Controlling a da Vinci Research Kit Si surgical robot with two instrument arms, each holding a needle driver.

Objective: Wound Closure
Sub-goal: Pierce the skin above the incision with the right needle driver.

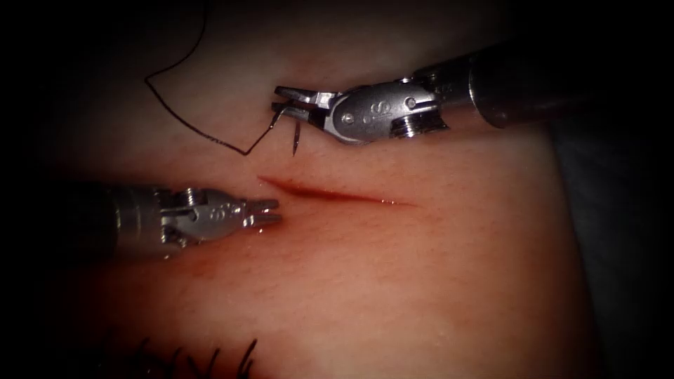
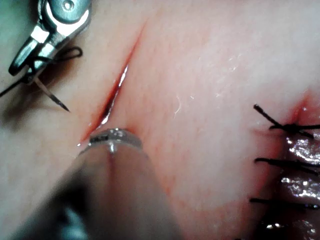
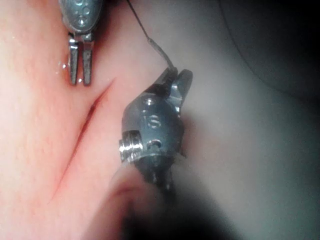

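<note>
The cut (image 1: 337, 191) runs across the tissue (image 1: 393, 281) as a thin line with red fluid in it. My right tool (image 1: 279, 100) hangs above the tissue beyond the cut's left end, shut on the curved needle (image 1: 295, 137) near its tail. The needle tip points down at the tissue and is not in it. Black thread (image 1: 189, 126) trails from the needle to the left and up. My left tool (image 1: 272, 213) lies low just left of the cut's left end, jaws slightly open and holding nothing. The left wrist view shows the needle (image 2: 52, 97) free beside the cut (image 2: 112, 95).
Dark ends of older stitches (image 1: 203, 358) stick up at the near edge of the tissue, and in the left wrist view these stitches (image 2: 285, 127) cross a second wound. The tissue ends in a dark drop at the right (image 1: 618, 245).
</note>
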